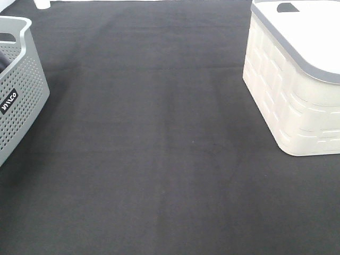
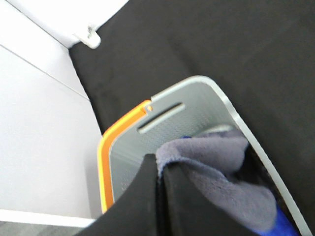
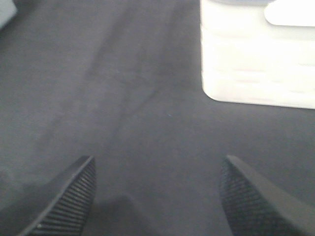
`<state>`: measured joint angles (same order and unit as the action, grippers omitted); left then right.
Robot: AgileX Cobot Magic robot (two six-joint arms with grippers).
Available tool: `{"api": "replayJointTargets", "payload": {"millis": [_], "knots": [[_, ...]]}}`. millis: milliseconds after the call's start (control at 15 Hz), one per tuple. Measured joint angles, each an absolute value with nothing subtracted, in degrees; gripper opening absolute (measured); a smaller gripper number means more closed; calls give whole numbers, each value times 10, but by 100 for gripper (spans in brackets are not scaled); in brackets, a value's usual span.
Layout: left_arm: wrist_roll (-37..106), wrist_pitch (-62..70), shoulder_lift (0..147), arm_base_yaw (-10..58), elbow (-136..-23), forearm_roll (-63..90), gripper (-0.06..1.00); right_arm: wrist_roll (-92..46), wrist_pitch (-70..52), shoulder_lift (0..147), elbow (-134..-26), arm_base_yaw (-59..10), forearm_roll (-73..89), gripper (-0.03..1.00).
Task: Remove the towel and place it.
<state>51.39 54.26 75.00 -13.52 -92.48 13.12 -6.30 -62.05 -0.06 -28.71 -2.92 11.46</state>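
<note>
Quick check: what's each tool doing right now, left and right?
Left tool: closed, pinching the towel at the grey basket.
Right tool: open, holding nothing, above the black cloth.

Left end effector (image 2: 158, 169) pinches the towel (image 2: 216, 179), jaws together; right end effector (image 3: 158, 167) hangs spread wide.

The grey perforated basket (image 1: 26, 79) bears a small black label (image 1: 9, 101) with white letters, too small to read.
</note>
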Motion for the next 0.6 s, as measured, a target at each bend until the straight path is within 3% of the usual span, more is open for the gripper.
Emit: {"api": "replayJointTargets", "payload": {"millis": [333,600], "knots": [[517,541,749,-129,-1002,201,0,-187,-601,79,-320,-29,219,69],[549,526,750,-45,-1033,215,0,-297,-599,181,-327,-29,326,69]]}}
